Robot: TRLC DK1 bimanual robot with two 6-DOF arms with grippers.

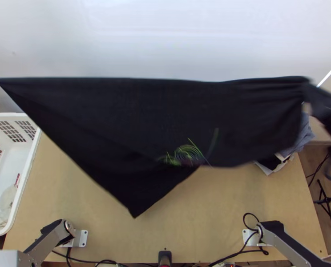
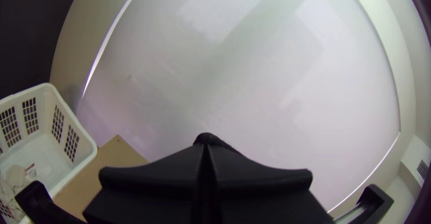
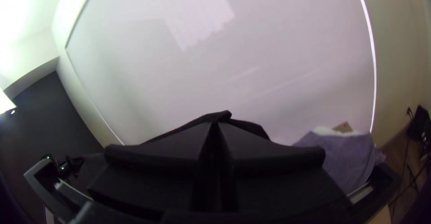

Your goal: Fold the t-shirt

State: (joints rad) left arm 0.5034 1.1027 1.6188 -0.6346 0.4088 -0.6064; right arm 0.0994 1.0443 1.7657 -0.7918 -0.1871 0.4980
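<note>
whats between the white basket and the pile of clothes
In the top view, the black shirt hangs stretched over the wooden table between the basket and the clothes pile.

Basket (image 1: 28, 169) left of table (image 1: 219, 200) — t-shirt (image 1: 165, 115) above, cloth pile (image 1: 305, 133) right

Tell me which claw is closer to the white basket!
Left. The left claw holds the end of the black shirt on the basket's side; the right claw holds the other end, across the table.
</note>
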